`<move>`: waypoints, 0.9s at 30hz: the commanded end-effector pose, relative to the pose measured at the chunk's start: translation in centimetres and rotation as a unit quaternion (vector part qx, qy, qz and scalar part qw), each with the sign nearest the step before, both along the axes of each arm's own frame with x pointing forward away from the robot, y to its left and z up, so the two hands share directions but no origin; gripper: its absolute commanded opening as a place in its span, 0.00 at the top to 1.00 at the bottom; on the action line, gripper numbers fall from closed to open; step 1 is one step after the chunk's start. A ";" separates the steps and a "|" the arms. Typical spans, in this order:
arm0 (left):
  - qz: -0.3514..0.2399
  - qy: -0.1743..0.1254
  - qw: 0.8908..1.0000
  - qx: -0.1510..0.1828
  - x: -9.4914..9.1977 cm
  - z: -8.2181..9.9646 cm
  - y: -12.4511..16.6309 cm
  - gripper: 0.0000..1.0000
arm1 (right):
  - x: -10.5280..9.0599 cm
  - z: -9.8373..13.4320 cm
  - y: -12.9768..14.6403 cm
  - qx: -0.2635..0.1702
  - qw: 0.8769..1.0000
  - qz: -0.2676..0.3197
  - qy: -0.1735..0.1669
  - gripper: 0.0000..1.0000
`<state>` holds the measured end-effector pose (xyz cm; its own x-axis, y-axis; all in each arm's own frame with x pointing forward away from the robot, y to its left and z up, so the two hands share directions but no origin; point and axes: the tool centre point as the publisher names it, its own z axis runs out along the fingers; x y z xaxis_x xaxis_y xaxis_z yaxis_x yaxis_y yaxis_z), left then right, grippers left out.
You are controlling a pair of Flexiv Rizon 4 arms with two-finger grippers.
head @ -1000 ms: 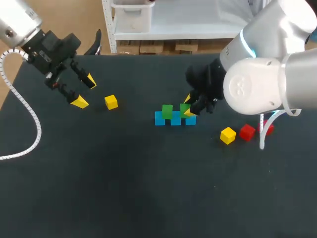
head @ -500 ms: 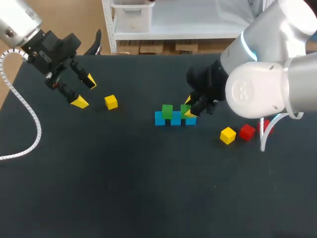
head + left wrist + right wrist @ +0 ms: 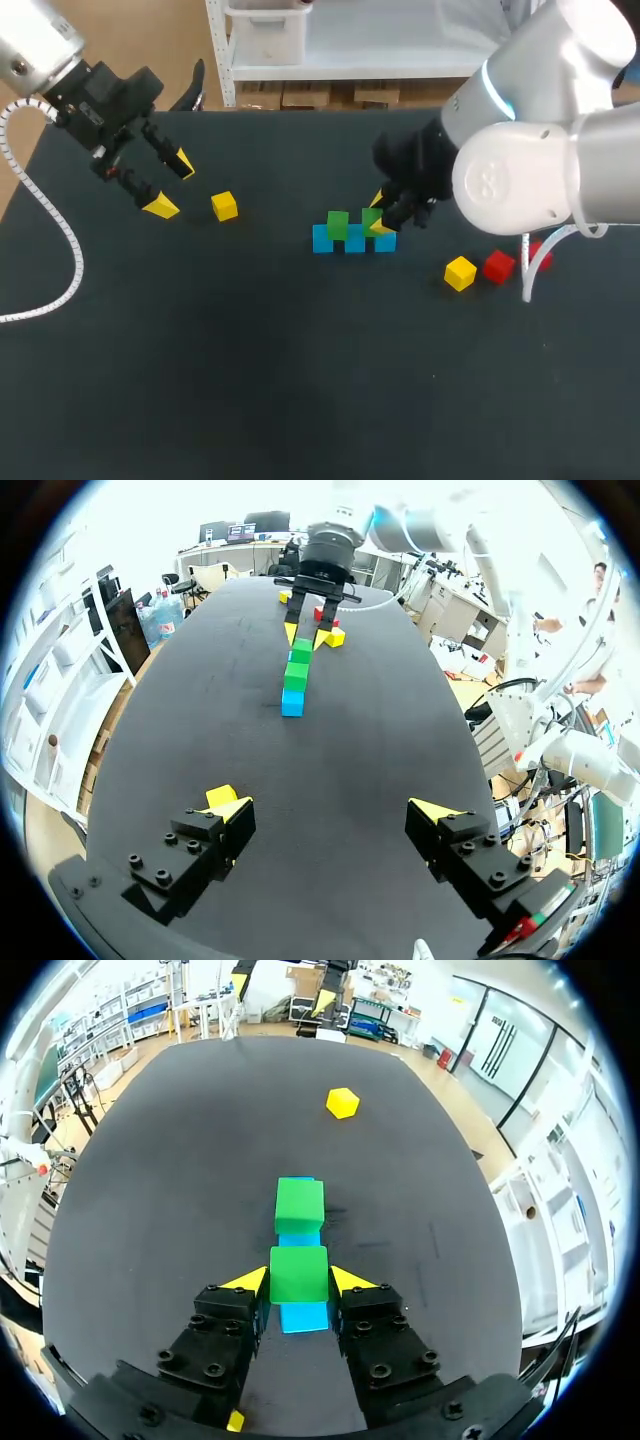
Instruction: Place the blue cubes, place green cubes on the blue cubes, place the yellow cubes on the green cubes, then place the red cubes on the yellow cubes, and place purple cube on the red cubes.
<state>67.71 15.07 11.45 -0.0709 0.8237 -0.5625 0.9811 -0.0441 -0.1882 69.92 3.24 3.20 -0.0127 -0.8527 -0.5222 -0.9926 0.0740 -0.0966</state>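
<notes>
- Head view: the row of blue cubes [image 3: 353, 241] is laid on the surface [image 3: 250, 350]. One green cube [image 3: 338, 224] sits on the row. My right hand [image 3: 378, 222] is at the row's right end with the second green cube [image 3: 372, 216]. Not yet stacked: a yellow cube [image 3: 224, 206] near my left hand [image 3: 165, 185], another yellow cube [image 3: 460, 273] and two red cubes [image 3: 498, 265]. I cannot confirm a purple cube.
- Left wrist view: my left hand stands wide apart and holds nothing, well away from the row.
- Right wrist view: my right hand grips the second green cube, a finger against each side, and the cube rests on a blue cube. I judge the green layer almost complete. Release and the yellow, red and purple layers remain.
</notes>
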 end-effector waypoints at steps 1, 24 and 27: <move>-0.001 0.000 1.000 0.000 0.1 0.0 0.0 0.00 | 0.2 0.0 0.1 0.000 1.000 0.002 0.002 1.00; -0.001 0.000 1.000 0.000 0.1 0.0 0.0 0.00 | 0.1 -0.2 0.2 0.002 1.000 0.003 0.007 1.00; -0.001 0.000 1.000 0.000 0.1 0.0 0.0 0.00 | 0.1 -0.2 0.2 0.002 1.000 0.003 0.008 1.00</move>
<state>67.71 15.07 11.45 -0.0709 0.8237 -0.5626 0.9811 -0.0441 -0.1882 69.97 3.42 2.96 -0.0158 -0.8510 -0.5249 -0.9941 0.0696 -0.0829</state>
